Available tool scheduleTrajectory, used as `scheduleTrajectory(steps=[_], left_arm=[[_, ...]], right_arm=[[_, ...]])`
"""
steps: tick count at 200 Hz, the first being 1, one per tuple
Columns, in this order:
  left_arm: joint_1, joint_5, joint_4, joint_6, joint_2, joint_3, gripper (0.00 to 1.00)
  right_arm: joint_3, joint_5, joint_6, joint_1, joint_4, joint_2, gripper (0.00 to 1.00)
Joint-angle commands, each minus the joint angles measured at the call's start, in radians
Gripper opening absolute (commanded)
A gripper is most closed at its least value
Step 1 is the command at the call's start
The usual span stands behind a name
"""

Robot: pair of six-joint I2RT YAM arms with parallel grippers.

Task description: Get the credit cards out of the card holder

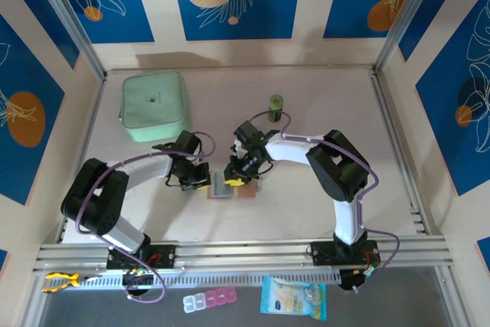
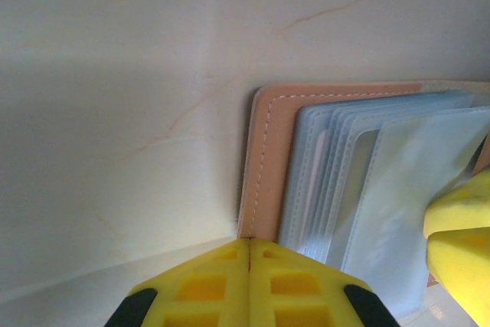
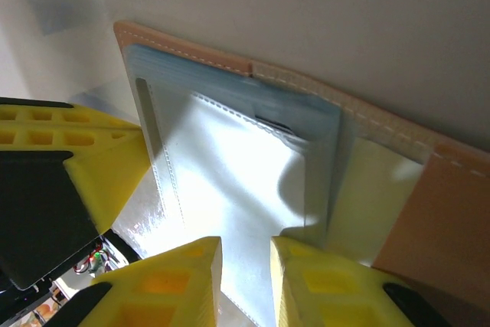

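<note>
The card holder (image 1: 246,191) lies open on the table between the arms, tan cover down and grey-blue sleeves (image 1: 220,188) fanned up. In the left wrist view its stitched tan edge (image 2: 268,166) runs right up to my left gripper (image 2: 250,246), whose fingers are pressed together at the holder's corner. My right gripper (image 3: 245,246) stands open over a clear sleeve (image 3: 230,166), which lies beneath its fingers. From above, the left gripper (image 1: 200,178) and right gripper (image 1: 237,174) flank the holder. The credit cards are hidden; no dark blue card shows.
A mint-green zip case (image 1: 154,105) lies at the back left and a small green cylinder (image 1: 276,103) at the back centre. A blue snack packet (image 1: 293,298) and a pill box (image 1: 209,299) sit below the rail. Aluminium frame posts border the table.
</note>
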Motion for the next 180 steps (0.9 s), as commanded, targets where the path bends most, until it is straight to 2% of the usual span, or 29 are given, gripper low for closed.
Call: scheduleTrajectory(steps=[1, 66, 127, 180], left_arm=[[-0.005, -0.020, -0.046, 0.023, 0.006, 0.035, 0.00], [-0.006, 0.052, -0.016, -0.002, -0.065, 0.051, 0.04], [-0.030, 0.141, 0.069, -0.067, -0.069, 0.029, 0.14], [-0.051, 0.153, 0.104, -0.107, -0.044, 0.014, 0.25]], right_arm=[[-0.011, 0.018, -0.012, -0.008, -0.048, -0.032, 0.26], [-0.028, 0.009, -0.001, -0.010, -0.028, -0.043, 0.26], [-0.044, 0.016, 0.012, -0.013, -0.010, -0.049, 0.26], [-0.048, 0.009, 0.019, -0.018, 0.003, -0.049, 0.26]])
